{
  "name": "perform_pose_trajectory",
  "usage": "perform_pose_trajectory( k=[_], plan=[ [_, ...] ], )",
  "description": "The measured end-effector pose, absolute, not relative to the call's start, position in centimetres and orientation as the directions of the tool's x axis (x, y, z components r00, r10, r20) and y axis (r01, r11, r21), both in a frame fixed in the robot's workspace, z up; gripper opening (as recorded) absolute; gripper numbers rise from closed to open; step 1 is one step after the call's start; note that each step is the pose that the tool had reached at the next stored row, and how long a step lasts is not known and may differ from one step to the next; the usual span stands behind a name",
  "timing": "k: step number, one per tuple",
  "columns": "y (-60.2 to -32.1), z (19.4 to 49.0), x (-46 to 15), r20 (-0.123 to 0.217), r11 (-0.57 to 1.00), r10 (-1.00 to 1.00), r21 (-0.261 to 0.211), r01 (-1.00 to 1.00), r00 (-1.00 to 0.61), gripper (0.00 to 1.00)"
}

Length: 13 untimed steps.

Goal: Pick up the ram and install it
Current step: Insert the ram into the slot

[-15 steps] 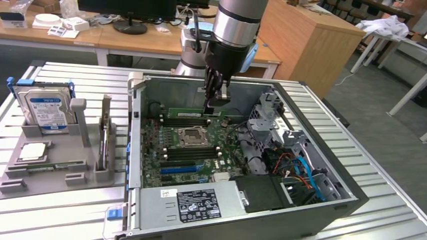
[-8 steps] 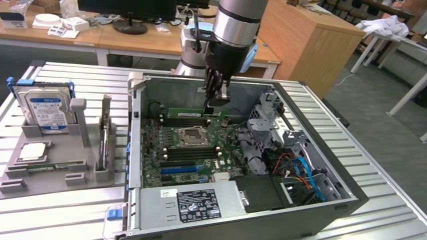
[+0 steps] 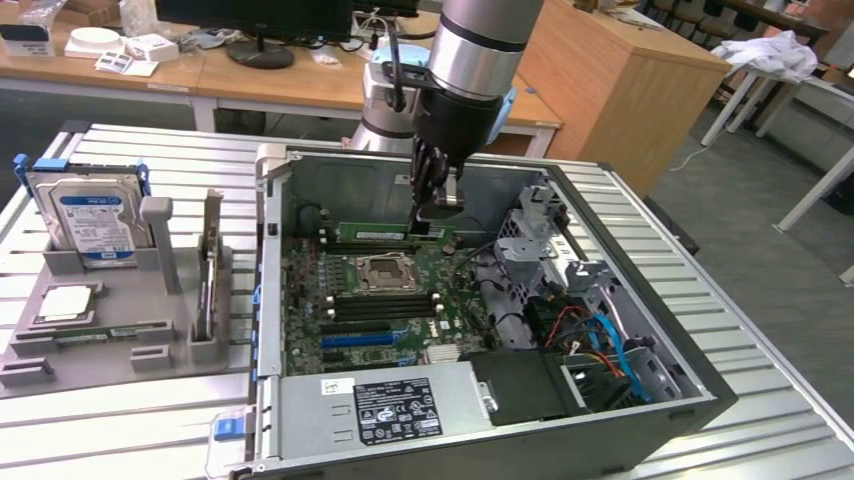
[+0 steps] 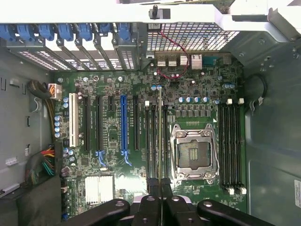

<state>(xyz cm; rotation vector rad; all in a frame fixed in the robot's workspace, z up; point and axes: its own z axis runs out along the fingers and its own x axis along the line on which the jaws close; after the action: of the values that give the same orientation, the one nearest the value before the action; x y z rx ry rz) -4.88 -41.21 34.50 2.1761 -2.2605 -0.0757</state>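
Tabletop case (image 3: 271,300): drive cage (image 3: 534,228), cables (image 3: 603,335) crowd jaws gripping ram (image 4: 160,134).

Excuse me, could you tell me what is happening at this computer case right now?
A robot arm is working inside the open computer case. Its hand grips the ram, a thin green stick held on edge at the memory slots beside the empty processor socket on the motherboard. Whether it is seated I cannot tell. A hard drive stands in the grey holder on the exterior view's left.
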Motion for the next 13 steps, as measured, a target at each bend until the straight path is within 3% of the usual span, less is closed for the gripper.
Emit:
perform_pose_trajectory(
  k=[13],
  plan=[
    [-41.21,33.95,-4.88,-0.031,0.037,-0.999,0.037,-0.999,-0.039,0.12]
  ],
)
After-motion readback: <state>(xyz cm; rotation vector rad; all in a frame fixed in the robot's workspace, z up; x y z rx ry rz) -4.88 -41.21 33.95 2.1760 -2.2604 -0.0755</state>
